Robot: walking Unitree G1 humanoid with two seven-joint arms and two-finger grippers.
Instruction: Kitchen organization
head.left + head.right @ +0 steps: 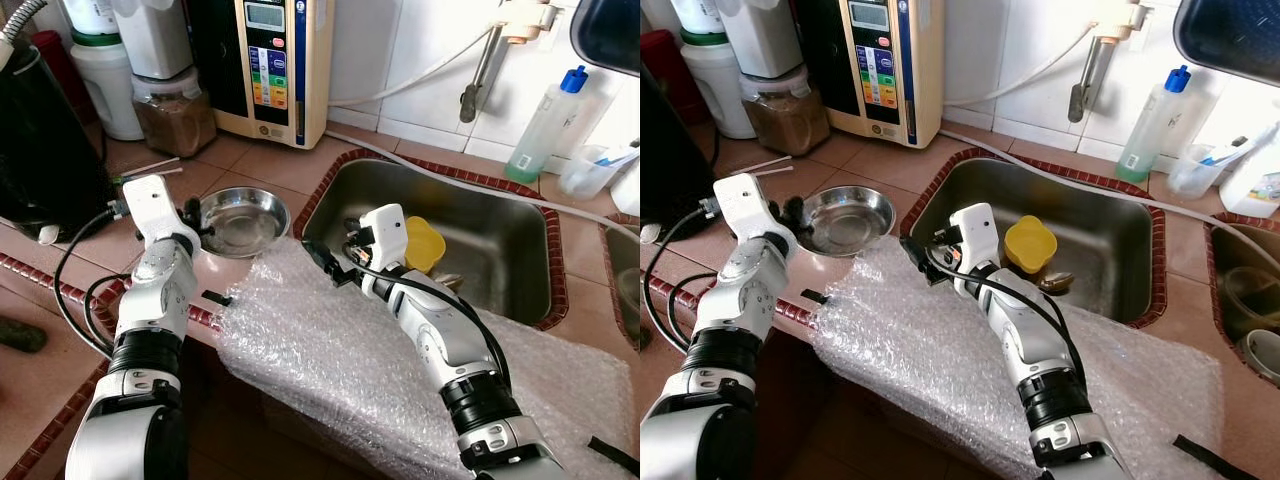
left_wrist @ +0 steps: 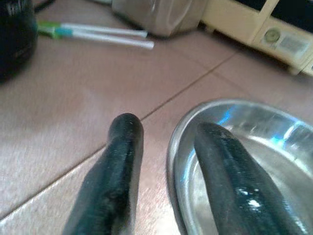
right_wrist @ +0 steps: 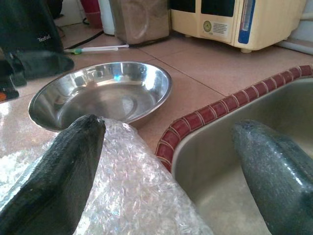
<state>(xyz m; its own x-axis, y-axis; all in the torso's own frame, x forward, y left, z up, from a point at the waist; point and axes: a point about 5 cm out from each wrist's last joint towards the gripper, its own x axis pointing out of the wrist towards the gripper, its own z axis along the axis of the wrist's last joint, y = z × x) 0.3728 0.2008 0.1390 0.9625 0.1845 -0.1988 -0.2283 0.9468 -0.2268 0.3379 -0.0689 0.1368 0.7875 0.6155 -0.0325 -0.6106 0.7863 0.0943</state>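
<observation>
A shallow steel bowl (image 1: 247, 221) sits on the tiled counter left of the sink (image 1: 500, 225). My left gripper (image 1: 198, 222) is open at the bowl's left rim. In the left wrist view one finger (image 2: 117, 161) is outside the rim and the other finger (image 2: 230, 171) is inside the bowl (image 2: 266, 129). My right gripper (image 1: 322, 262) is open and holds nothing. It hovers over the sink's left edge, above a sheet of bubble wrap (image 1: 330, 350), and points toward the bowl (image 3: 102, 90). A yellow cup (image 1: 425, 243) lies in the sink.
A cream water machine (image 1: 270, 60), a jar of brown powder (image 1: 175, 110) and a black appliance (image 1: 40, 130) stand at the back left. Two straws (image 1: 150, 168) lie behind the bowl. A soap bottle (image 1: 545, 125) stands behind the sink. The bubble wrap drapes over the counter's front edge.
</observation>
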